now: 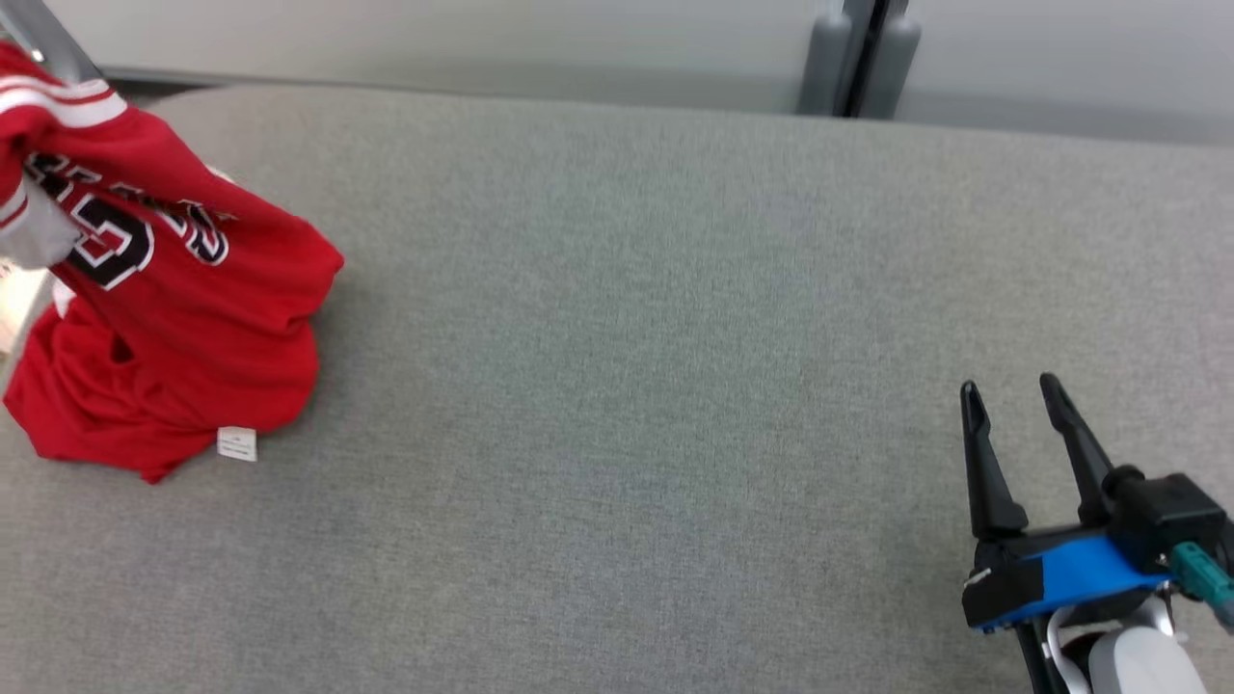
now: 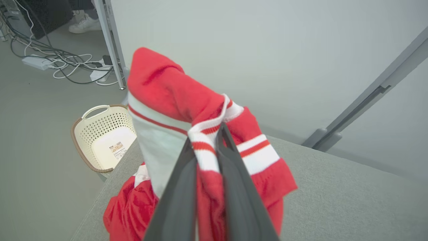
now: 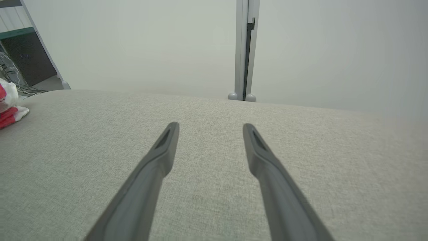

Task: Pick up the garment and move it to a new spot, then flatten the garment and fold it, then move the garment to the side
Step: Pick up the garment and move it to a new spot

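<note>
Garment (image 1: 193, 318) first: a red jersey with white-striped trim. It hangs bunched under the left claw (image 2: 205, 135), and its lower folds rest on the grey padded table (image 1: 627, 337), which stretches bare ahead of both claws. The left claw is nearly closed, pinching only a narrow band of the striped trim between its fingers. The right claw (image 1: 1009, 386) stands wide apart with nothing in it, low over the table and well away from the cloth.

The thin pinch looks like the weak point. If the weight of the hanging cloth drags during the carry, the trim may slide out. The jersey hangs at the table's edge, so a slip could send it over the side.

Below and beyond the left claw, off that edge, a pale perforated basket (image 2: 100, 140) stands on the floor. Cables (image 2: 50, 57) lie farther out, with a person's shoe (image 2: 85, 23) past them. Nothing blocks the table. A small white tag (image 1: 237, 443) pokes from the jersey's lowest fold.
</note>
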Robot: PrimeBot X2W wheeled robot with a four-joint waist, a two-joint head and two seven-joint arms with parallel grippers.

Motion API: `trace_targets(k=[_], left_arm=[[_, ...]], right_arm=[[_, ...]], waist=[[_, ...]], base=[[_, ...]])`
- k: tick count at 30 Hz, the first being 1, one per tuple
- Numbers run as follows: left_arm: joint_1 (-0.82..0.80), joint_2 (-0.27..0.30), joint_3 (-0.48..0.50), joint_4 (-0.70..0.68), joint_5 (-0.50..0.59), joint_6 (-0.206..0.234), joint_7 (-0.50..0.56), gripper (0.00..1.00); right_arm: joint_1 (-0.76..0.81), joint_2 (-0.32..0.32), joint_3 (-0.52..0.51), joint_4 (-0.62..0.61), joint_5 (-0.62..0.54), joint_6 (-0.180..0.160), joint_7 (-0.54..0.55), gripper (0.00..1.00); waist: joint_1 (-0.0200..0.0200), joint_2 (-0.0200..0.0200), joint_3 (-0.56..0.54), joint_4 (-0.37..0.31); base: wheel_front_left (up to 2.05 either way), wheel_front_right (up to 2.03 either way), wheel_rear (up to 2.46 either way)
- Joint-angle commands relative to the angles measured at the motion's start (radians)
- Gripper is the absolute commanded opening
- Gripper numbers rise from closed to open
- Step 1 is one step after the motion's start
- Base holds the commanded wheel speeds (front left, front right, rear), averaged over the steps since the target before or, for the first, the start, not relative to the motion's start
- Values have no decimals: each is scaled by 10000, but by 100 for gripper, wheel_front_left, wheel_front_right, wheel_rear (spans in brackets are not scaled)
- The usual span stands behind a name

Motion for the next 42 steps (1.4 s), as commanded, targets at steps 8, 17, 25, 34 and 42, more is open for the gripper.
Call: trace_targets(k=[8,17,25,34,42], left_arm=[[-1727,-336,-887,-805,69,-471,502,0],[-3563,-1847,-1877,-1060,-356,-886,452,0],[-3369,-2670,-2652,-1059,-382,-1332,57,0],[-1350,-3614,-3951,208,306,-1520,-1373,0],[136,-4269,-5384,2163,1466,-1531,-2695,100]], right_arm=[[418,-35,-6,275,325,5,-77,100],[270,-34,226,408,661,5,-169,100],[127,-35,281,453,784,5,-267,100],[236,-31,211,528,856,5,-351,100],[231,-32,276,568,948,5,-422,100]], waist=[[2,0,-1069,-206],[2,0,-1118,-1134],[2,0,-862,-2326],[2,0,-708,-3116],[2,0,-706,-3247]], base=[[0,0,0],[0,0,0],[0,0,0],[0,0,0],[0,0,0]])
